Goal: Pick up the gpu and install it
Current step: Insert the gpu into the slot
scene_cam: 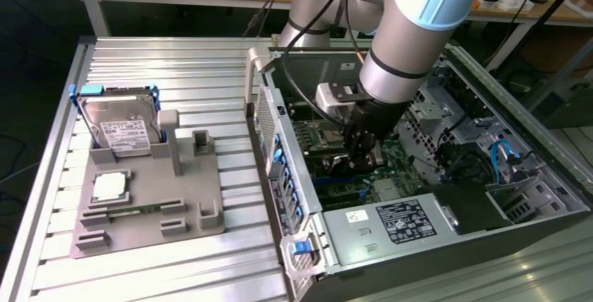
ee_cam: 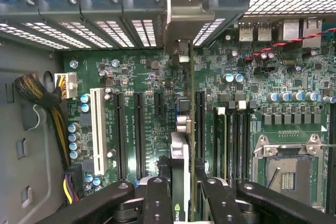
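Inside the open computer case (scene_cam: 278,142), my gripper (scene_cam: 362,155) reaches down over the green motherboard (scene_cam: 324,156). In the wrist view the gripper (ee_cam: 187,205) has its two black fingers (ee_cam: 157,203) on either side of the gpu (ee_cam: 185,129), shut on it. The gpu shows edge-on as a thin dark card, and its silvery end bracket (ee_cam: 181,22) stands against the case's rear slot openings. The card stands upright over the motherboard among the black expansion slots (ee_cam: 139,129). Whether its edge sits in a slot I cannot tell.
On the exterior view's left, a grey fixture (scene_cam: 148,201) carries a silver hard drive (scene_cam: 116,125), a square chip (scene_cam: 110,187) and a green memory stick (scene_cam: 139,210). Inside the case are the power supply (scene_cam: 394,222), a processor socket (ee_cam: 286,169) and a cable bundle (ee_cam: 47,98).
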Tool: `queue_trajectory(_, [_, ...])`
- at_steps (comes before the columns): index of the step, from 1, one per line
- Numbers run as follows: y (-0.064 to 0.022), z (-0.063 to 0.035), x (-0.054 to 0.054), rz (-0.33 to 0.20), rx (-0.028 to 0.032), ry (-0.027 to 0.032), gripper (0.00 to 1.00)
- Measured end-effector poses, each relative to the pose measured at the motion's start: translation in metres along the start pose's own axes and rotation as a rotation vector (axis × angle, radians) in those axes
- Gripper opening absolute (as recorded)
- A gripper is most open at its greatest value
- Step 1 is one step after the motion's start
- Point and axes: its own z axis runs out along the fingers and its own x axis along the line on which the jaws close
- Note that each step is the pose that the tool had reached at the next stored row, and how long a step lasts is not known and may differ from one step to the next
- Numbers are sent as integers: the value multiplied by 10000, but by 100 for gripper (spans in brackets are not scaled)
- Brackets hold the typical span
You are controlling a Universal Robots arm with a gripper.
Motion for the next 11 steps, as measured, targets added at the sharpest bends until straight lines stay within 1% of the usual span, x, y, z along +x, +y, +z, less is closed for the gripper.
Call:
queue_trajectory(4, [47,-2,1,0,-2,3,27])
queue_trajectory(9, [69,-2,2,1,-4,2,27])
queue_trajectory(11, [75,2,2,0,2,-8,27])
